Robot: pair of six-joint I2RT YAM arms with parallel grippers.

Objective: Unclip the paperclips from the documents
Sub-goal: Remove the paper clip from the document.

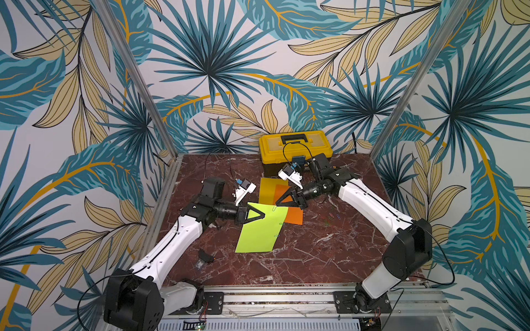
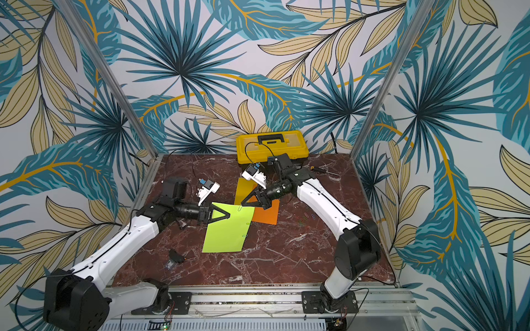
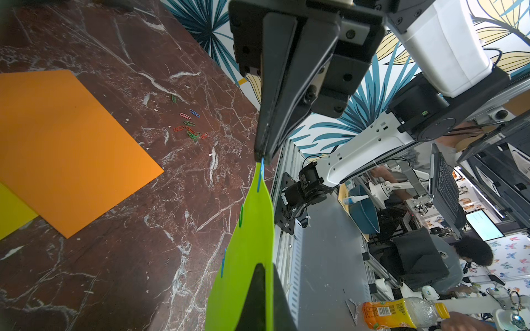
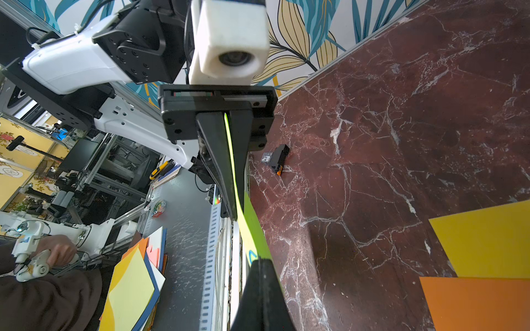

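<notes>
Toolbox (image 1: pixel 295 143): lid shut, contents unseen. Left gripper (image 1: pixel 262 214): clamped on lime sheet (image 1: pixel 261 233). Right gripper (image 1: pixel 276 204): closed, seemingly pinching blue paperclip (image 3: pixel 260 176) at the sheet's corner, legible only in left wrist view. Loose paperclips (image 1: pixel 329 219): on table (image 1: pixel 315 258) near orange sheet (image 1: pixel 295 219).

Documents (image 1: pixel 259 232) lie before the toolbox (image 1: pixel 295 149) (paperclips (image 1: pixel 329 219) to their right).

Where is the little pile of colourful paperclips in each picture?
In a top view: loose paperclips, just right of the orange sheet.
In a top view: paperclips, same place.
Left wrist: scattered close beside the orange sheet.
Right wrist: not in it.
Shared landmark: the orange sheet.
</notes>
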